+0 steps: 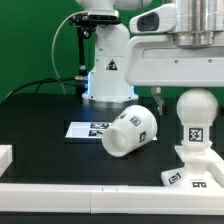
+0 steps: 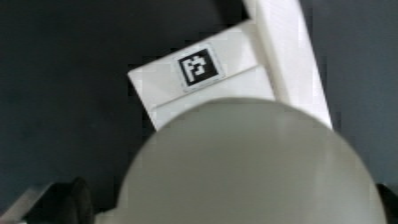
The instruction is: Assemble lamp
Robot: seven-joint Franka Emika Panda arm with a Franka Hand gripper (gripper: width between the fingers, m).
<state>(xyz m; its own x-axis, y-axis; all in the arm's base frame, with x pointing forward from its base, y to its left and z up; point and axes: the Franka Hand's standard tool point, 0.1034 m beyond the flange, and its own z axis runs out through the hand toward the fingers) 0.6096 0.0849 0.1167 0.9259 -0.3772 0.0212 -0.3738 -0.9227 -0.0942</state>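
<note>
The round-headed bulb (image 1: pixel 195 110) stands upright on the flared base (image 1: pixel 195 172) at the exterior view's right, both with square tags. The tapered shade (image 1: pixel 130 131) lies on its side on the black table, to the left of them. My gripper (image 1: pixel 190 98) hangs over the bulb, jaws wide. One dark finger (image 1: pixel 157 96) shows left of the bulb's head, apart from it; the other is out of frame. In the wrist view the bulb's head (image 2: pixel 231 160) fills the foreground, with a finger (image 2: pixel 63 200) on each side of it and the base's tagged foot (image 2: pixel 196 72) beyond.
The marker board (image 1: pixel 88 128) lies flat behind the shade. The white robot pedestal (image 1: pixel 105 70) stands at the back. A white rim (image 1: pixel 60 195) runs along the table's front edge and shows in the wrist view (image 2: pixel 288 50).
</note>
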